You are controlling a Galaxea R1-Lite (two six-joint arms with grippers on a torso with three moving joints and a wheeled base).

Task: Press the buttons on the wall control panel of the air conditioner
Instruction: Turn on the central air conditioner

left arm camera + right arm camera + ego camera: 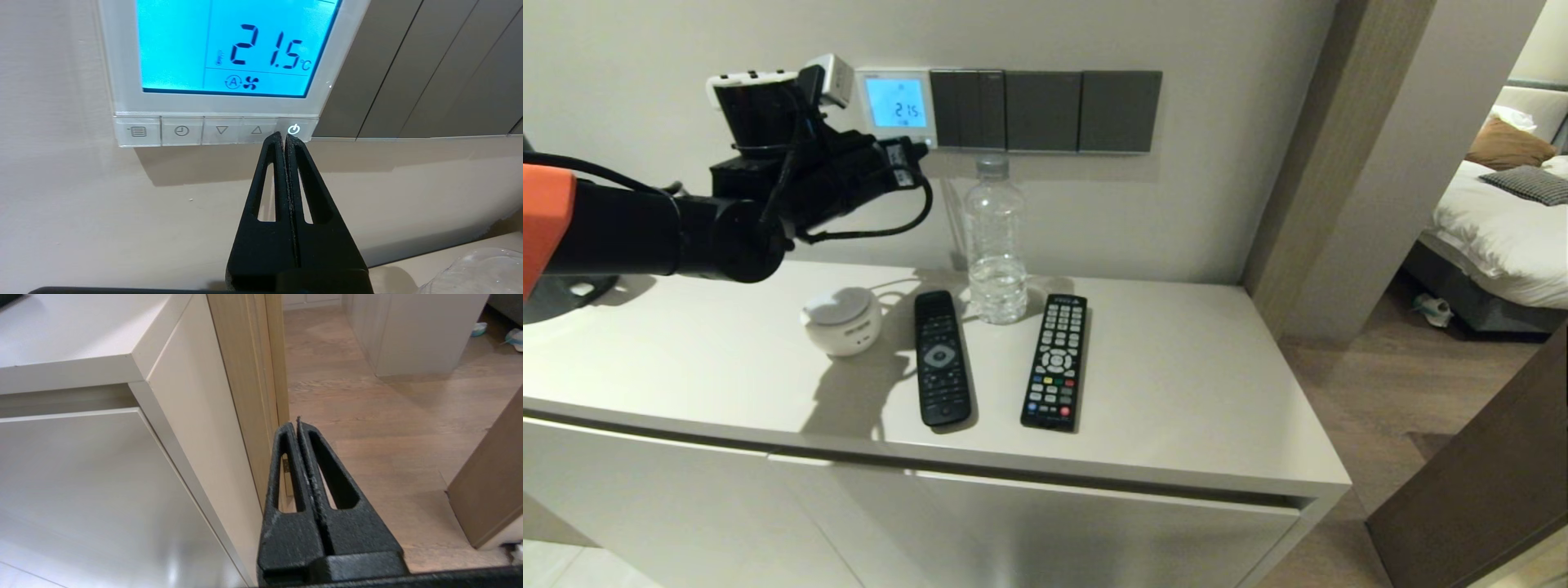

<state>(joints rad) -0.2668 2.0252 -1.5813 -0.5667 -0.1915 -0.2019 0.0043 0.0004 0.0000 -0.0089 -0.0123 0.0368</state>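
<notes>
The white wall control panel [894, 104] hangs on the wall above the cabinet, its screen lit light blue with 21.5. In the left wrist view the panel [122, 61] fills the upper part, with its row of pale buttons [182, 131] under the screen. The power button [294, 129] at the row's end glows. My left gripper [284, 136] is shut and empty, its tips at the lower edge between the up-arrow button and the power button; in the head view it [921, 149] sits at the panel's lower corner. My right gripper [297, 424] is shut and empty, low beside the cabinet's end.
Dark grey switch plates [1045, 110] adjoin the panel. On the cabinet top [1217, 392] stand a clear water bottle [995, 245], two black remotes [942, 357] [1056, 362] and a small white round device [843, 320]. A wooden door frame [1307, 163] stands at the right.
</notes>
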